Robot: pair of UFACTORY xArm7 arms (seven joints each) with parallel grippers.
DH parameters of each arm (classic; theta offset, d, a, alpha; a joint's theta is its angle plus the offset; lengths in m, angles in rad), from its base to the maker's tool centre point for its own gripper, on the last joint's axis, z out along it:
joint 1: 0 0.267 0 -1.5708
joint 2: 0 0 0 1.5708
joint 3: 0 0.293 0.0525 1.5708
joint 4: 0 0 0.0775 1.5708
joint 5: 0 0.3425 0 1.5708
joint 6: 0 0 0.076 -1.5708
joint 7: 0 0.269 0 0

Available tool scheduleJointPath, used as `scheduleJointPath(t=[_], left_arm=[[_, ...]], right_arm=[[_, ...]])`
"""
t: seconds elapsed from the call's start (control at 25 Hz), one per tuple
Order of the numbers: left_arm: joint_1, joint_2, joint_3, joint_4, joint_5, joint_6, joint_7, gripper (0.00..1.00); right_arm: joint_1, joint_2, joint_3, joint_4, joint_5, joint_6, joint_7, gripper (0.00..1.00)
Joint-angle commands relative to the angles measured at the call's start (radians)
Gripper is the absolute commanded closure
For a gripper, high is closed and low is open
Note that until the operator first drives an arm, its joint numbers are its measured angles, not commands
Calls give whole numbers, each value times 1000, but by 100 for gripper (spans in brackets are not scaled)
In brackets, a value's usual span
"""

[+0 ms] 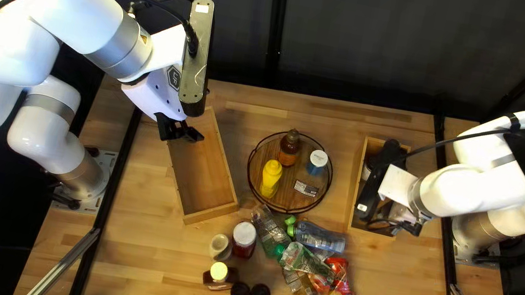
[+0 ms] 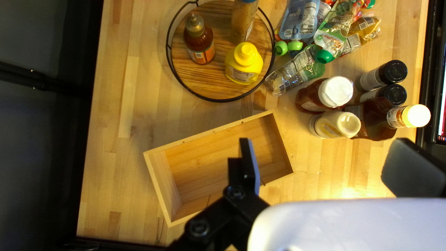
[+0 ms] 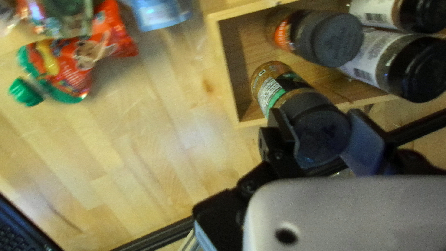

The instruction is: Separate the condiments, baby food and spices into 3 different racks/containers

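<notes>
right fingers [image 1: 384, 208] seemingly pinch a spice jar [image 3: 307, 114] at the box [image 3: 227, 69]; left fingers [image 1: 193, 134] spread.

we see fine print on the green-and-white label [image 3: 272, 95] of a round, dark-capped spice jar [image 3: 318, 123], barcodes on the white labels [image 3: 369, 58] of two cylindrical black-capped jars [image 3: 416, 69], white lettering [image 3: 74, 69] on a shiny red plastic pouch [image 3: 118, 35]; the yellow plastic squeeze bottle [image 2: 244, 60]'s label [image 2: 240, 75] is too small for us to read.
</notes>
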State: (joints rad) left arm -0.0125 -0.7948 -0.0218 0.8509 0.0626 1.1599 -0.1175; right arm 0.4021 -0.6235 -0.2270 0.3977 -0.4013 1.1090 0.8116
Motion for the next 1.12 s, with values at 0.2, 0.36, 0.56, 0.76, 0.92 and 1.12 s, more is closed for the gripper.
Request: scheduleJointPath(t=[0.2, 0.36, 0.56, 0.76, 0.92, 1.12], left_arm=[[0, 0, 0, 0, 0, 0, 0, 0], [0, 0, 0, 0, 0, 0, 0, 0], [0, 0, 0, 0, 0, 0, 0, 0], [0, 0, 0, 0, 0, 0, 0, 0], [0, 0, 0, 0, 0, 0, 0, 0], [0, 0, 0, 0, 0, 0, 0, 0]], right_arm=[[-62, -1, -65, -60, -66, -85, -28, 99], [-77, 26, -97, -63, -84, -130, -49, 98], [-85, 55, -127, -55, -88, -159, -70, 87], [-83, 81, -147, -39, -73, -169, -82, 61], [-73, 82, -142, -22, -51, -151, -76, 22], [-61, 41, -110, -23, -37, -108, -54, 1]])
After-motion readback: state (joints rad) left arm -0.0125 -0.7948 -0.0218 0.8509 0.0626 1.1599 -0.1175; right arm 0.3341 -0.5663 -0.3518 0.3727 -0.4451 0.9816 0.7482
